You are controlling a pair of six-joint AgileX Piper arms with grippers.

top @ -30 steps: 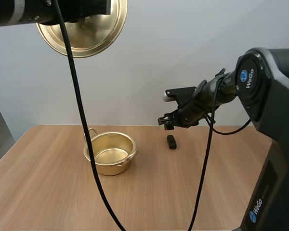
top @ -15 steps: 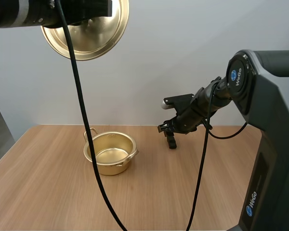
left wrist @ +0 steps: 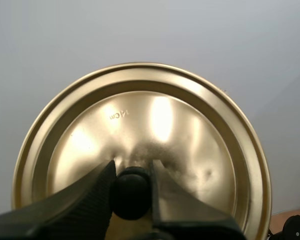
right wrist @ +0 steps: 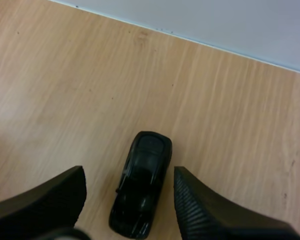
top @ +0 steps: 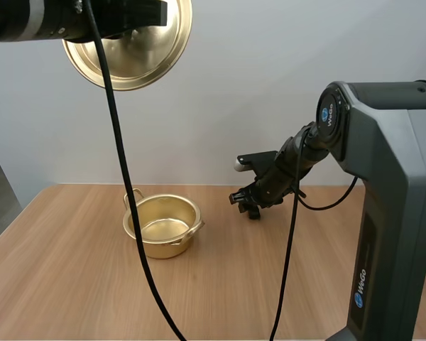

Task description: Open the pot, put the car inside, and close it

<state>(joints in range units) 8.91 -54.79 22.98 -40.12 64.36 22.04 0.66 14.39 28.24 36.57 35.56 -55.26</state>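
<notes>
Right now my right pincer (right wrist: pixel 129 172) is low over the table (right wrist: pixel 60 80) with its fingers standing wide apart, one on each side of the small black car (right wrist: pixel 141 192). Bare wood shows between each ribbed inner face and the car's flanks, so nothing is gripped. The car sits roof up, lengthwise between the fingers, near the table's far edge. I cannot tell whether the fingertips touch the wood. From the high view the same pincer (top: pixel 246 202) hangs just over the car (top: pixel 253 212), to the right of the pot (top: pixel 163 226) and apart from it.

My left pincer (left wrist: pixel 132 165) is clamped on the black knob (left wrist: pixel 131 195) of the gold lid (left wrist: pixel 180 120), the two tips pinching the knob from both sides. The lid (top: pixel 128 50) is held high in the air, tipped up on edge, above the pot and a little to its left.

The pot stands uncovered on the table (top: pixel 71 284), gold, with a handle at each side. The table is light wood with a fine grain, and a plain pale wall (top: pixel 270 71) rises right behind its far edge.
</notes>
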